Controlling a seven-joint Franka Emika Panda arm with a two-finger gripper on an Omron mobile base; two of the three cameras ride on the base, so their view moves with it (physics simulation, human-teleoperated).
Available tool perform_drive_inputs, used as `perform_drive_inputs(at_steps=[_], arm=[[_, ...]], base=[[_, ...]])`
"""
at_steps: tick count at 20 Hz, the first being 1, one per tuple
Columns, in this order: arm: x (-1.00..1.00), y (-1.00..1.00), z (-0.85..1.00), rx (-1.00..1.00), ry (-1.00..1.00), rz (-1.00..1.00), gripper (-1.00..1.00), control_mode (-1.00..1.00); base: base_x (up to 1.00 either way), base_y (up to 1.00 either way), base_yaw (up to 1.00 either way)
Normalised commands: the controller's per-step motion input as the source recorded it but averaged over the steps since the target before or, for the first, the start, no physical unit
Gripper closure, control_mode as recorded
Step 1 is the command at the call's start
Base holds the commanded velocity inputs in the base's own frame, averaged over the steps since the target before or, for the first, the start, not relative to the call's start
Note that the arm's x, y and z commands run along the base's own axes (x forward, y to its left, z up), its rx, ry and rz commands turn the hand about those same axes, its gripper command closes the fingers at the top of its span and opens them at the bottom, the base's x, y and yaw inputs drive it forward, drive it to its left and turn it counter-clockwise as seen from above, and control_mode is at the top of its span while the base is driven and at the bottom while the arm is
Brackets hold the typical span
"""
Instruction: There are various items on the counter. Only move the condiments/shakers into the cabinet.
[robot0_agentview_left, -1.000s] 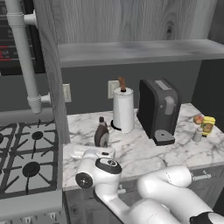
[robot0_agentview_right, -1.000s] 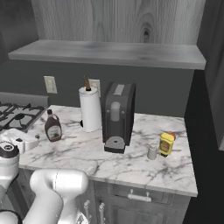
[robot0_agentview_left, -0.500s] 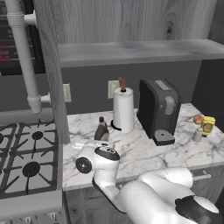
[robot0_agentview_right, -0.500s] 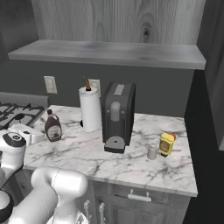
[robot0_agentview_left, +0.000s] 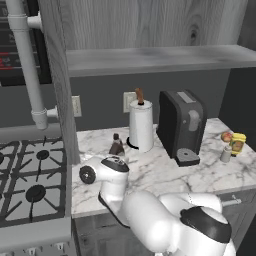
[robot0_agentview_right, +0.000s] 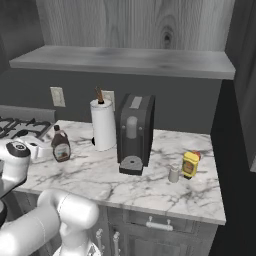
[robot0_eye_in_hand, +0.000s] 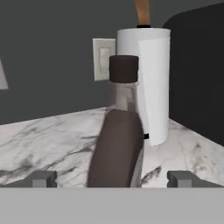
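Dark brown slim bottle with a black cap stands mid-frame on the white marble surface, between the hand's wide-apart fingertips.

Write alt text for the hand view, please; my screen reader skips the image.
A dark brown bottle with a black cap stands upright on the white marble counter, centred between the two open fingers of the gripper. Behind it stands a white paper-towel roll, with a wall outlet on the dark wall.
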Motion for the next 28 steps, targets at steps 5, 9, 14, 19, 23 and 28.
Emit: perform_drive_inputs(at_steps=[5, 9, 14, 19, 23, 28], arm=[[0.11, -0.01, -0.01, 0.00, 0.05, -0.02, -1.00, -1.00], [0.05, -0.11, -0.06, 0.00, 0.04, 0.00, -1.00, -1.00], [0.01, -0.19, -0.07, 0.00, 0.02, 0.00, -1.00, -1.00], [0.00, -0.22, -0.06, 0.00, 0.01, 0.00, -1.00, -1.00], [0.15, -0.08, -0.08, 0.00, 0.01, 0.00, -1.00, -1.00], [0.30, 0.00, -0.10, 0.00, 0.00, -0.01, -1.00, -1.00]], base=[[0.00, 0.00, 0.00], [0.00, 0.00, 0.00], [0.00, 0.00, 0.00], [0.00, 0.00, 0.00], [0.00, 0.00, 0.00], [0.00, 0.00, 0.00]])
